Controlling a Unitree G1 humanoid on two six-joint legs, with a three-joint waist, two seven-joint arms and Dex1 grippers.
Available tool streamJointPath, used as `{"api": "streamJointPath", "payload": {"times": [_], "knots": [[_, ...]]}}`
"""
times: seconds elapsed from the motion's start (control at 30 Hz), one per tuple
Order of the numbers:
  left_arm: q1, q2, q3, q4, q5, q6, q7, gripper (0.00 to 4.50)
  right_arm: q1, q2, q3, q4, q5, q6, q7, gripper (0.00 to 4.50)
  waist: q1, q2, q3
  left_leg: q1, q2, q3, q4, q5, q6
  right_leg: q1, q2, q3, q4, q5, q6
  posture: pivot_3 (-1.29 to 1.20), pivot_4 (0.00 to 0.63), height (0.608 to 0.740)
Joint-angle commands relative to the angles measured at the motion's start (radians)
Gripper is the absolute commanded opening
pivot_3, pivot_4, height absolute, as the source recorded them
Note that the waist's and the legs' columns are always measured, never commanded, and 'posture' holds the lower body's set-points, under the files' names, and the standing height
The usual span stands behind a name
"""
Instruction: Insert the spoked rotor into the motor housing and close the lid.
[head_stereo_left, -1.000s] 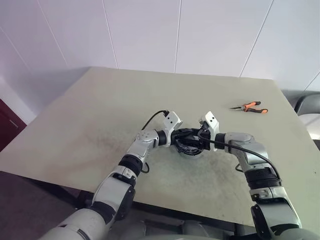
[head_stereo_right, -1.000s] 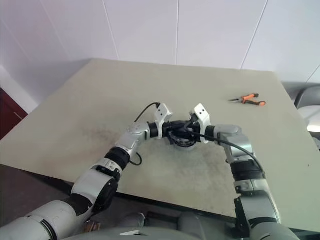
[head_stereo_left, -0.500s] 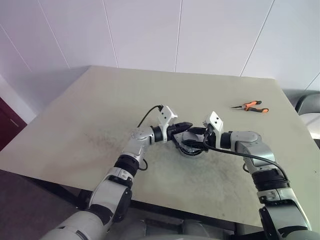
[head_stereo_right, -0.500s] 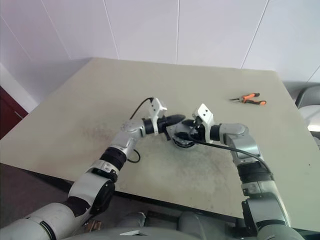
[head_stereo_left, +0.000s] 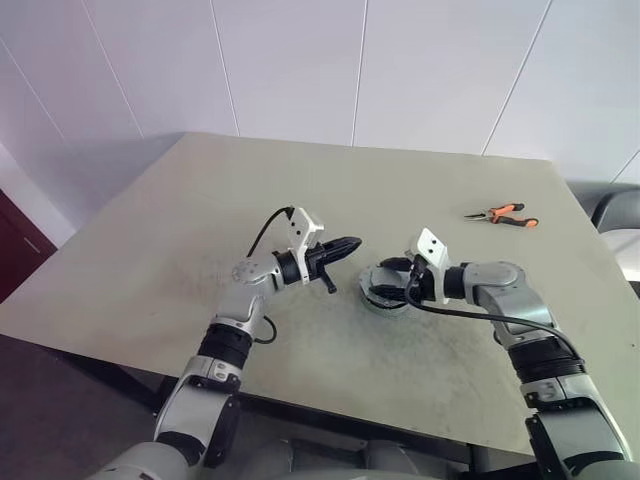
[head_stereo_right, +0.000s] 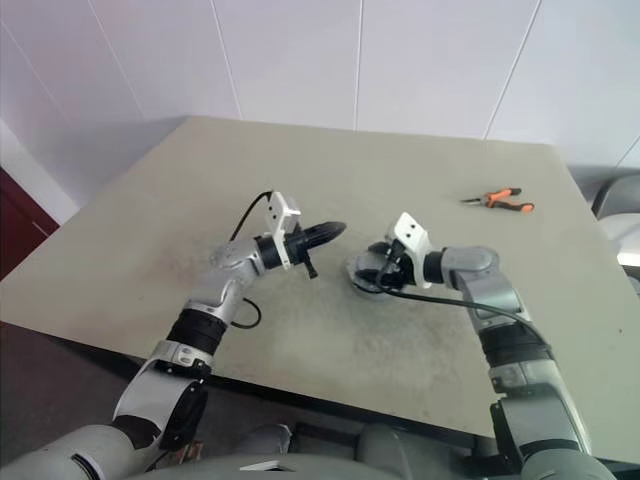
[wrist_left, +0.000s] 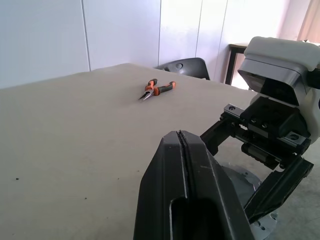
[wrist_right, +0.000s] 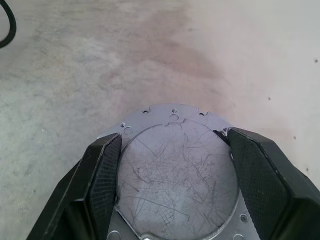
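White panelled walls behind, and we have a pale beige worktop with scuffs and a darker stain near the middle. Going left to right: our left gripper hangs well above the worktop, its black fingers pressed together with nothing between them, pointing across toward the right arm. Just beside it to the right we see the motor housing, a short round drum with a pale, scratched silvery flat face turned toward the right wrist camera and small screw holes around its flange. It sits on the worktop near the centre. Our right gripper straddles the housing, one black finger on each side of the round face, touching or nearly touching its edge; we can't tell whether it is actually squeezing. Rotor and lid: we can't make them out. Far right and further back, well apart from both arms, orange-handled pliers lie flat. Beyond the worktop's far edge in the left wrist view, a dark chair.
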Motion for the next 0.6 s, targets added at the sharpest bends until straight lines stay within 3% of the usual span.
{"api": "streamJointPath", "payload": {"times": [0.03, 0.6], "knots": [[0.002, 0.002, 0.01, -0.047, -0.023, 0.007, 0.009, 0.04, -0.028, -0.019, 0.001, -0.018, 0.007, -0.017, 0.02, 3.03, -0.001, 0.0, 0.0, 0.0, 0.0, 0.0, 0.0, 0.0, 0.0, 0.0, 0.0, 0.0, 0.0, 0.0, 0.0, 0.0, 0.0, 0.74], [0.009, -0.003, -0.001, -0.044, -0.024, 0.007, 0.024, 0.04, -0.022, -0.008, 0.017, 0.026, -0.021, -0.044, -0.024, 3.03, -0.002, 0.0, 0.0, 0.002, 0.001, 0.0, 0.001, 0.0, 0.0, 0.001, 0.0, 0.0, 0.001, 0.0, 0.0, 0.0, 0.0, 0.74]]}}
